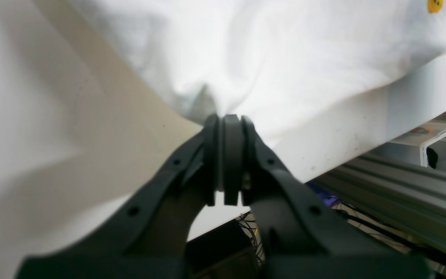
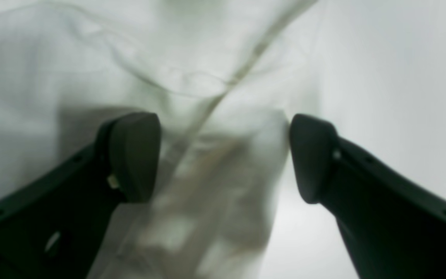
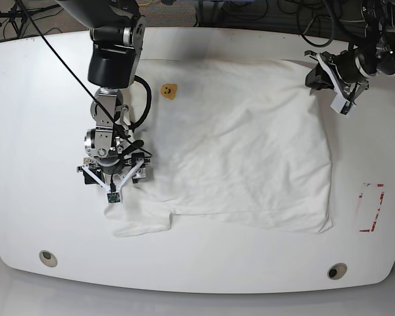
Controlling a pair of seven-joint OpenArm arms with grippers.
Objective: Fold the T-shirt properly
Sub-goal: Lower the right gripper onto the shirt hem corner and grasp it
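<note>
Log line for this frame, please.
T-shirt spread on table | left claw shut on hem | right claw open over sleeve

Your left gripper (image 1: 225, 116) is clamped tight on a pinch of the T-shirt (image 3: 250, 145) at its far corner, while your right gripper (image 2: 223, 155) points down over a sleeve with its 2 fingers spread wide.

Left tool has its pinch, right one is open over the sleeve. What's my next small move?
Probably close the right tool on the T-shirt sleeve fabric lying between its open pads. The left tool is already shut on a bunched fold near the table edge, so both would then hold cloth.
</note>
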